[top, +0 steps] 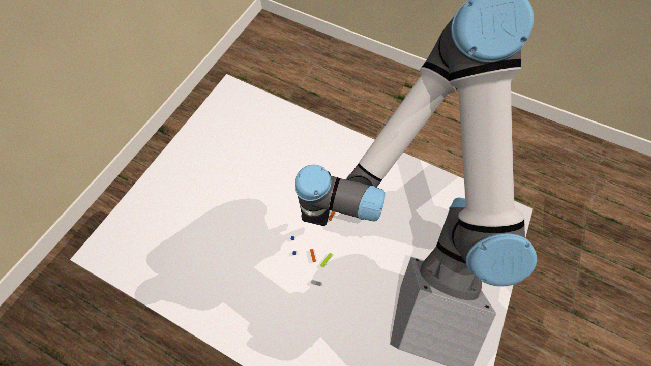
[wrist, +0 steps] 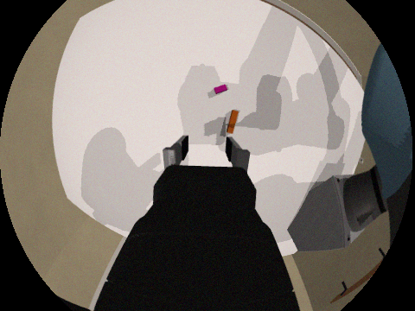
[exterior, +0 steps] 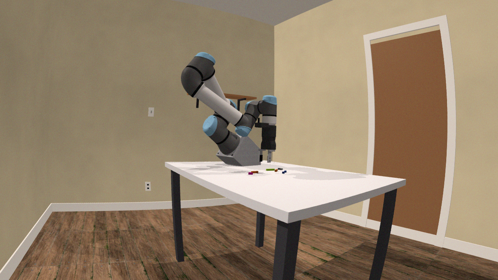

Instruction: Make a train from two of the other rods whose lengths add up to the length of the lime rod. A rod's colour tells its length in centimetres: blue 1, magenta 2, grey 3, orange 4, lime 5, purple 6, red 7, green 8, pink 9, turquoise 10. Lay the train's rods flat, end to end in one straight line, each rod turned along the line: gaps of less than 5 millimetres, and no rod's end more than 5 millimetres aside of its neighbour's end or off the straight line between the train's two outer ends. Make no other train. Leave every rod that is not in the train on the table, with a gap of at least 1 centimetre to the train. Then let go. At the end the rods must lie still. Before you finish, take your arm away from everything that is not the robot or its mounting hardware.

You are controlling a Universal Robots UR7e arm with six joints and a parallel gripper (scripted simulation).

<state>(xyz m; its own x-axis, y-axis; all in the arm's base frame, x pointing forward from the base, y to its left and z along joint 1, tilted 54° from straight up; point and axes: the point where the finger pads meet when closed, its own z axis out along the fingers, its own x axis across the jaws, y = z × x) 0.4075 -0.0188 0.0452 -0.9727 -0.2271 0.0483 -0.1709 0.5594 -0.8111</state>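
The lime rod (top: 326, 260) lies flat on the white table next to an orange rod (top: 312, 255). Two small blue rods (top: 292, 237) (top: 294, 252) lie to their left, and a grey rod (top: 316, 283) lies in front. A second orange rod (top: 331, 215) peeks out from under my wrist; it shows whole in the wrist view (wrist: 232, 121), with a magenta rod (wrist: 220, 89) beyond it. My gripper (wrist: 207, 143) (exterior: 265, 158) is open and empty. It hangs a little above the table, just short of the second orange rod.
The arm's grey base block (top: 439, 313) stands at the table's near right corner. The arm's forearm and wrist (top: 338, 195) hang over the rods' far side. The table's edges are far from the rods.
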